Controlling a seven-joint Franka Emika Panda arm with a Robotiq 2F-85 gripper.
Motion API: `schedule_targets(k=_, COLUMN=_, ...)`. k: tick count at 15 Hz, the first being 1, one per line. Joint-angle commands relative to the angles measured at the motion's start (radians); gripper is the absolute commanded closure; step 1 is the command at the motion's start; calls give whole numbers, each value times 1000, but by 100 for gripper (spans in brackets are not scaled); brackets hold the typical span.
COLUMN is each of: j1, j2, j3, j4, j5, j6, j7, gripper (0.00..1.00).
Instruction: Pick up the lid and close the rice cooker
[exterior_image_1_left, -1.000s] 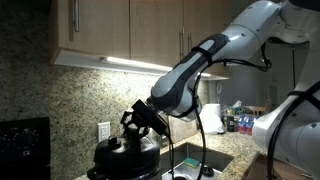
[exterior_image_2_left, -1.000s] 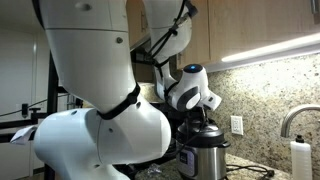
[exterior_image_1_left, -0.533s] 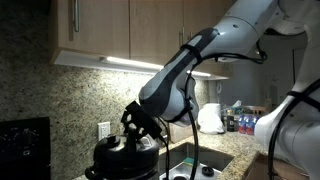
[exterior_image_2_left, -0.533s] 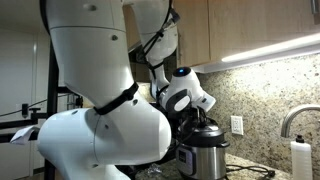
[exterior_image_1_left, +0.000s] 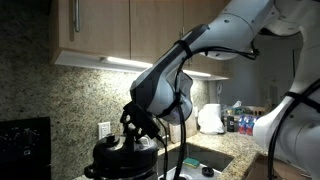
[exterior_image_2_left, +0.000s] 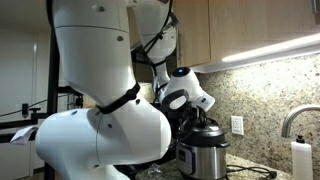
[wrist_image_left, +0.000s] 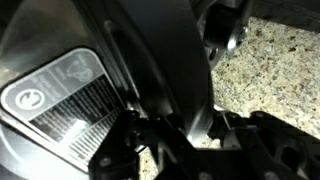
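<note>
The rice cooker (exterior_image_1_left: 118, 165) stands on the counter at the lower left; in an exterior view (exterior_image_2_left: 204, 162) its steel body shows. The black lid (exterior_image_1_left: 116, 149) lies over the cooker's top, its knob facing up. My gripper (exterior_image_1_left: 140, 128) is at the lid's knob, just above the cooker, and also shows in an exterior view (exterior_image_2_left: 196, 118). In the wrist view the lid (wrist_image_left: 150, 70) fills the left of the frame as a dark disc with a label, and its knob is between my fingers (wrist_image_left: 178, 135), which are shut on it.
A granite backsplash with a wall socket (exterior_image_1_left: 103, 130) is behind the cooker. A sink (exterior_image_1_left: 205, 162) lies to the side, with a white rounded lump (exterior_image_1_left: 210, 118) and bottles (exterior_image_1_left: 238, 122) beyond it. A black appliance (exterior_image_1_left: 22, 148) stands at the far left. Cabinets hang overhead.
The arm has changed its tilt. The gripper with the lid has stayed at the same height over the cooker's top.
</note>
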Motion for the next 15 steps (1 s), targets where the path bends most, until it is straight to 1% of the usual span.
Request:
schedule_targets(k=1, j1=92, j2=-53, j3=0, j4=11, j5=29, j6=153, j7=-59, gripper=98)
schedule_targets(k=3, j1=36, j2=-17, j3=-10, j4=93, j5=-33, j6=24, j7=-139, gripper=98)
schedule_targets(k=5, j1=58, j2=30, j3=-11, j4=79, j5=-69, j6=6, j7=-160, gripper=99)
schedule_targets(k=6, j1=68, j2=30, j3=-15, j4=87, j5=-83, j6=0, j7=-162, gripper=99)
schedule_targets(k=7, j1=111, j2=44, j3=-18, j4=40, j5=-83, j6=56, j7=-145, gripper=99)
schedule_targets(k=8, j1=77, j2=38, j3=-19, j4=76, j5=-85, j6=1, j7=-166, gripper=99)
schedule_targets(k=11, j1=97, j2=17, j3=-28, j4=29, j5=-46, j6=19, j7=-148, gripper=99)
schedule_targets(k=14, j1=88, j2=-10, j3=-33, j4=31, j5=-9, j6=17, j7=-141, gripper=99)
schedule_targets(k=15, j1=71, j2=-46, j3=-34, j4=58, j5=24, j6=8, j7=-146, gripper=99)
